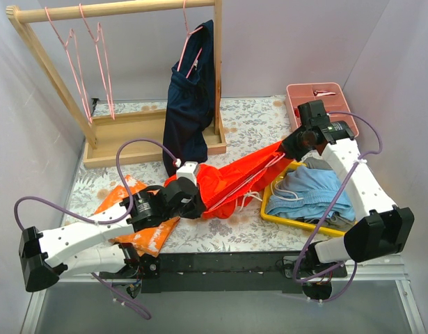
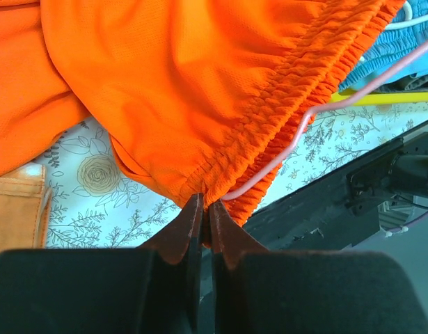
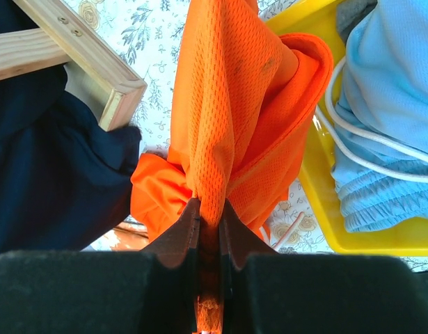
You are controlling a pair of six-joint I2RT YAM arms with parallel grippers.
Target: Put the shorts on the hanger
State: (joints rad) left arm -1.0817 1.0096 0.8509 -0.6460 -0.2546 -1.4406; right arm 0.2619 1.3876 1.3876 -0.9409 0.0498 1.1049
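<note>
Across the floral surface (image 1: 248, 125) the shorts (image 1: 234, 174) stretch near-left to far-right between my arms. The pink hanger (image 2: 325, 108) lies along their waistband (image 2: 283, 90), nearest my left end effector (image 2: 205, 209), which pinches that waistband. The right end effector (image 3: 209, 212) grips the far end.

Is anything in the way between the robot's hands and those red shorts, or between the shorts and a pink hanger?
Nothing visible. The left hand and right hand each already pinch the shorts, and one pink hanger lies right across their waistband beside the left hand.
</note>
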